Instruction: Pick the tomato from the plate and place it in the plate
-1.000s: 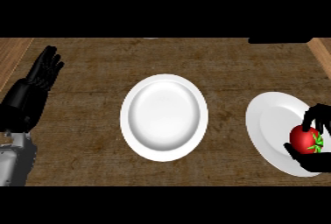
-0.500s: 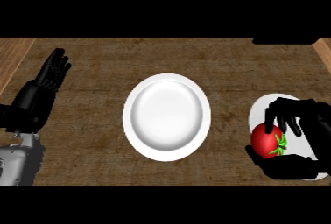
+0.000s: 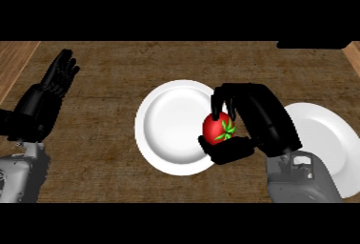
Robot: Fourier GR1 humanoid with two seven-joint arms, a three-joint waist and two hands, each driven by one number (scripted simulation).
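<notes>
The tomato (image 3: 218,127) sits in the right hand (image 3: 249,126), over the 3 o'clock rim of the centre plate (image 3: 172,126). Whether it is touching the plate cannot be told. The right plate (image 3: 325,138), at 3 o'clock from the tomato, lies bare where it shows. By my judgement the pick and most of the carry are done; lowering and release remain. The right hand's fingers and thumb curl round the tomato. The left hand (image 3: 49,93) rests open at 9 o'clock, fingers up.
</notes>
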